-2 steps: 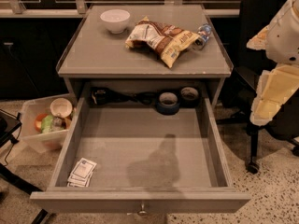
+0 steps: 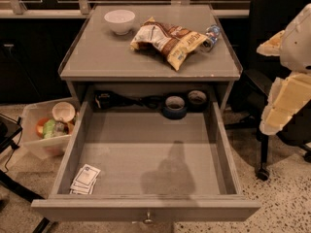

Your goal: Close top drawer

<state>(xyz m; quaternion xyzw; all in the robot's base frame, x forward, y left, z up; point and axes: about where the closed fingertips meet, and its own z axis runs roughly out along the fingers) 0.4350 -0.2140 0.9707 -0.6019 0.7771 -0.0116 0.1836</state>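
The top drawer [image 2: 131, 144] stands pulled far out from under the cabinet top, its knob [image 2: 148, 219] on the near front panel. The gripper [image 2: 286, 101] hangs right of the drawer, well apart from it; it is spread wide open. Coming in from that side, it could clip the drawer's right wall, or push off-centre and skew the drawer until it jams.

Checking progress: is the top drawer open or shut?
Open: top drawer is pulled out, inside exposed; end effector hangs at right, apart from it.
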